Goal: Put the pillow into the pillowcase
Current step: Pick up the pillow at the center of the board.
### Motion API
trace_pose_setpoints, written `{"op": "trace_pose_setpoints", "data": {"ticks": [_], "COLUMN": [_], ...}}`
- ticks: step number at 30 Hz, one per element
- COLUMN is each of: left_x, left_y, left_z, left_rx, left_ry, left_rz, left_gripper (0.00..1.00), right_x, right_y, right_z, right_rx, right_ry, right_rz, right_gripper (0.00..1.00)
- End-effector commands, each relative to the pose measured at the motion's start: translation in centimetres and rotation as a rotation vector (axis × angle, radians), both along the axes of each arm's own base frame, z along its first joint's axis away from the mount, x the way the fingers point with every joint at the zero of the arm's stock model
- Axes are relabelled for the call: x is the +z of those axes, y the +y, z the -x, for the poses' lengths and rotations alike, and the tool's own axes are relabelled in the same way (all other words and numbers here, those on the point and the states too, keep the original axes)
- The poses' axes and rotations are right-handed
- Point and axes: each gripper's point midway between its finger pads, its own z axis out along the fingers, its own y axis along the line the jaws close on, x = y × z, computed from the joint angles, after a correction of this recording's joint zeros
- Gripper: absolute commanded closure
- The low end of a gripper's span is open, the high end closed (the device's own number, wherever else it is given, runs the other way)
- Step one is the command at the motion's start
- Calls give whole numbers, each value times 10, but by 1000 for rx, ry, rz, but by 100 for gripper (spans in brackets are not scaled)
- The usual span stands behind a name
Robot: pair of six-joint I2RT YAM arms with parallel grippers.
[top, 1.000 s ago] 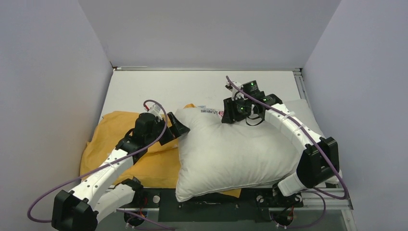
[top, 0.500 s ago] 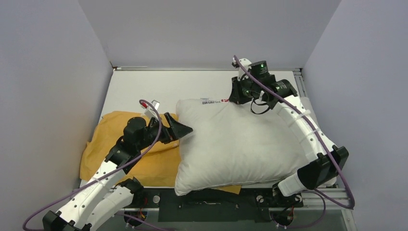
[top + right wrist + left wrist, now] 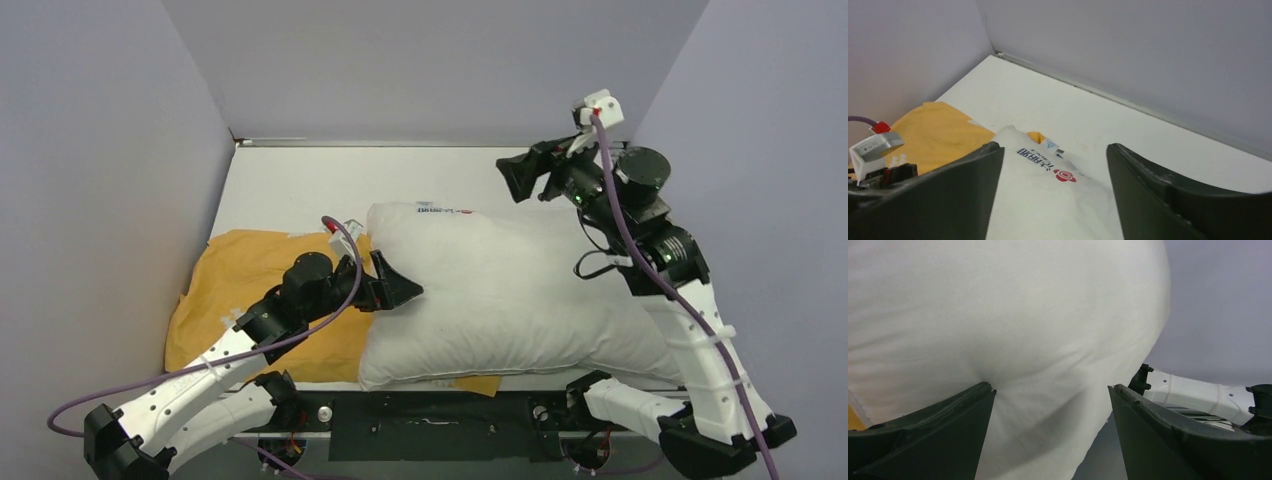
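Observation:
The plump off-white pillow (image 3: 500, 290) lies across the middle of the table, with a printed label (image 3: 443, 211) at its far edge. Its left end overlaps the orange-yellow pillowcase (image 3: 250, 280), which lies flat on the left. My left gripper (image 3: 400, 288) is open and low, its jaws pushed against the pillow's left side. In the left wrist view the pillow (image 3: 998, 315) bulges between the wide-apart fingers (image 3: 1050, 387). My right gripper (image 3: 520, 175) is open and raised in the air above the middle of the pillow's far edge, holding nothing. Its wrist view looks down between the jaws (image 3: 1053, 147) at the pillow (image 3: 1048, 200) and pillowcase (image 3: 943, 130).
Grey walls (image 3: 120, 150) close in the table on the left, back and right. Bare white tabletop (image 3: 380, 180) lies behind the pillow, edged by a metal rail (image 3: 430, 143). The arm bases and a dark frame (image 3: 430, 430) run along the near edge.
My right gripper let go of the pillow's far edge, then rose and swung back to the right. My left gripper slid right into the pillow's side. The pillow settled flatter.

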Motion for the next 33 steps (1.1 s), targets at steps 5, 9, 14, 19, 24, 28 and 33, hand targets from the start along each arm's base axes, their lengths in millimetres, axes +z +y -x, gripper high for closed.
{"op": "trace_pose_setpoints", "data": {"ticks": [5,9,14,19,24,28,33], "left_x": [-29,-86,-167,-228,-257,-259,-235], "left_y": [-4,0,4,11,20,17,13], "left_z": [12,27,60,90,101,100,84], "left_rx": [-2,14,-13,-32,-33,-35,-3], "left_ry": [50,127,232,334,379,358,270], "left_rz": [-126,-293,-480,-595,-738,-799,-811], "left_gripper": [11,21,40,55,60,61,56], "right_x": [-143,-187,-221,-249,-280,-283,-298], "right_y": [52,62,76,99,116,126,129], "right_z": [-57,-65,-72,-63,-33,-10,10], "right_rx": [149,186,247,375,525,640,721], "right_ry": [462,584,669,764,873,911,980], "right_rz": [201,242,256,245,229,204,238], "right_gripper": [10,10,10,10,10,10,73]}}
